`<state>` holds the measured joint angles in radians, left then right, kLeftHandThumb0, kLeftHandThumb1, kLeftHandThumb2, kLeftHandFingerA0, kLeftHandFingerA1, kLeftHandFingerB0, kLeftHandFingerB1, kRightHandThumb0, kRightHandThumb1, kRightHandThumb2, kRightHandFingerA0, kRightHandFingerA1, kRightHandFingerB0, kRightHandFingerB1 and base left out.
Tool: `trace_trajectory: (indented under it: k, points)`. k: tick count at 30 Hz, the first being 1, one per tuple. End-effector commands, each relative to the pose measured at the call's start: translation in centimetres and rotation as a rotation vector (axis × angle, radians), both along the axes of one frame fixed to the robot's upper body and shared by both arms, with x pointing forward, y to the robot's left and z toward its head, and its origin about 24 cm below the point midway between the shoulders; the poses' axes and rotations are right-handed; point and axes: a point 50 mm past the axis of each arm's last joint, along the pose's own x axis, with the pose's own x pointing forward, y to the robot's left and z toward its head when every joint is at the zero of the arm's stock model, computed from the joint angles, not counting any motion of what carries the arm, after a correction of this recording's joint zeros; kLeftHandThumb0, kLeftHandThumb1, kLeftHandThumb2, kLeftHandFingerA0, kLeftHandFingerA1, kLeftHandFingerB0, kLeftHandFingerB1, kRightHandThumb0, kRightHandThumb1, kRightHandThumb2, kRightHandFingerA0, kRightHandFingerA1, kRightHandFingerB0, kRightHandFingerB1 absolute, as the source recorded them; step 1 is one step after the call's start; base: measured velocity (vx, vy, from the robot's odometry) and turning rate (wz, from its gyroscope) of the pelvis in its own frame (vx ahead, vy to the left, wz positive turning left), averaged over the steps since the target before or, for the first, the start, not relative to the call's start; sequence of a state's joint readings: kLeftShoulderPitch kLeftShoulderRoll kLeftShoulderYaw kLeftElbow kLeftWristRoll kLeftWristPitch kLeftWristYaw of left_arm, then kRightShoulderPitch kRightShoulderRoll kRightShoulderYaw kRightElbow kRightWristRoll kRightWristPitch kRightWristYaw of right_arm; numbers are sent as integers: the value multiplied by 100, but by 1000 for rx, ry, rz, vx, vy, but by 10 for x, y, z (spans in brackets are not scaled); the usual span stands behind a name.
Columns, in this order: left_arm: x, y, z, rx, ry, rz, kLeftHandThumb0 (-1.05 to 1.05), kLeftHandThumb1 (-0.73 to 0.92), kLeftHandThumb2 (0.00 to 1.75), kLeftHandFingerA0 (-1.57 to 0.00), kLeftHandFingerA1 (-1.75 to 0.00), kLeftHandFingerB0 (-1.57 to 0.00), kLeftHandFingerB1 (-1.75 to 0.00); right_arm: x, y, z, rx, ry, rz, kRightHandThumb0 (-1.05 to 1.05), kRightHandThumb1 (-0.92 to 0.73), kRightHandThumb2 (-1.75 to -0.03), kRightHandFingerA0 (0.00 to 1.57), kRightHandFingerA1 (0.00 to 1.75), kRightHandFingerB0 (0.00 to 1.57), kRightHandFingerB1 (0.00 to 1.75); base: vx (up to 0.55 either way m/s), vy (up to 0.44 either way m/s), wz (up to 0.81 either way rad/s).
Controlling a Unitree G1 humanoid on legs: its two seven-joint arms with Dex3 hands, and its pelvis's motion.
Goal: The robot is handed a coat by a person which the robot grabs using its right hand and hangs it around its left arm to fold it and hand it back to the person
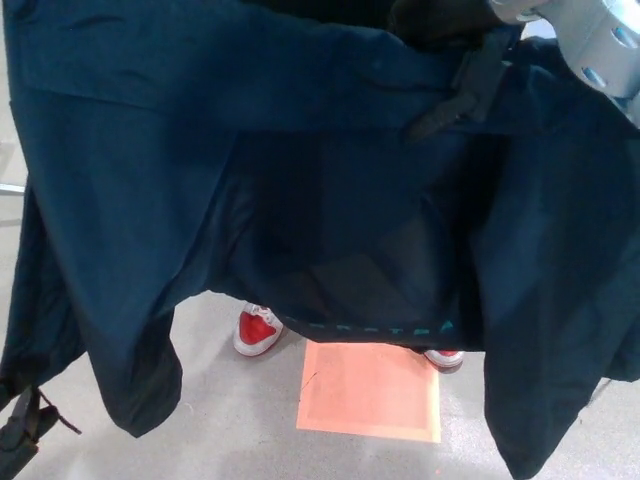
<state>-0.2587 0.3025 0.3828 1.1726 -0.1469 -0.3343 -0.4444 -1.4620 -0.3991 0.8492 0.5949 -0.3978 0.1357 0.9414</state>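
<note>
hanging spread across the whole view, a dark navy coat [150, 150] shows its black lining [370, 235] in the middle. the robot's right hand [462, 92], far right, grips a fold near its top. the left hand [18, 435], near left, is mostly hidden, so its state cannot be told. red shoes [258, 330] stand beside an orange floor square [370, 392].
</note>
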Motion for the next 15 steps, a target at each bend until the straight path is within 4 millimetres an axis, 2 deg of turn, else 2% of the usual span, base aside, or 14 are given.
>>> trace_trajectory:
  k: [1, 2, 3, 4, 5, 6, 7, 8, 9, 10, 11, 12, 15]
  points:
    - [-3, 4, 3, 39, -25, 14, -70, 89, 67, -30, -36, -21, -32, 17, -10, -6, 94, -545, 82, -31, -74, -62, 87, 107, 77, 54, 0, 0, 0]
    - [-2, 3, 3, 27, -31, 29, -67, 88, 66, -36, -39, -24, -34, 19, -14, -3, 196, -655, 85, -29, -74, -62, 80, 111, 70, 57, 0, 0, 0]
    - [-2, 3, 2, 26, -31, 32, -67, 90, 67, -39, -39, -26, -34, 19, -15, -3, 212, -682, 89, -30, -73, -61, 83, 115, 66, 57, 0, 0, 0]
    - [-4, 3, 1, 29, -28, 31, -66, 90, 67, -39, -39, -26, -34, 20, -17, -2, 233, -712, 96, -33, -75, -65, 85, 143, 69, 70, 0, 0, 0]
    - [-5, 3, 1, 32, -26, 27, -66, 90, 67, -39, -39, -26, -34, 20, -18, -2, 251, -723, 97, -33, -75, -65, 85, 143, 69, 70, 0, 0, 0]
    - [-5, 3, 1, 29, -27, 28, -66, 90, 67, -40, -39, -27, -34, 21, -20, -1, 260, -743, 94, -31, -80, -63, 83, 155, 72, 97, 0, 0, 0]
    - [-4, 3, 1, 21, -29, 28, -66, 90, 67, -40, -39, -28, -34, 21, -21, 1, 259, -763, 91, -31, -85, -65, 80, 164, 66, 129, 0, 0, 0]
    - [-2, 2, 2, 13, -31, 26, -66, 90, 67, -40, -39, -28, -34, 21, -23, 3, 254, -779, 90, -31, -85, -65, 80, 164, 66, 129, 0, 0, 0]
    - [-1, 2, 3, 5, -37, 30, -66, 85, 67, -42, -40, -30, -35, 22, -24, 6, 260, -791, 87, -34, -81, -68, 84, 152, 73, 118, 0, 0, 0]
    - [1, 2, 4, -3, -45, 37, -66, 85, 67, -42, -40, -30, -35, 23, -26, 11, 269, -805, 83, -34, -81, -68, 84, 152, 73, 118, 0, 0, 0]
    - [2, 3, 5, -1, -51, 38, -65, 86, 68, -39, -39, -29, -34, 23, -25, 14, 281, -806, 85, -35, -85, -65, 90, 118, 77, 81, 0, 0, 0]
    - [-1, 3, 4, -1, -46, 33, -64, 90, 67, -39, -39, -29, -34, 23, -26, 13, 293, -808, 91, -34, -83, -65, 92, 128, 82, 81, 0, 0, 0]
    - [-3, 3, 2, -14, -38, 16, -63, 90, 67, -37, -38, -27, -33, 24, -27, 13, 277, -823, 95, -34, -84, -65, 92, 121, 83, 79, 0, 0, 0]
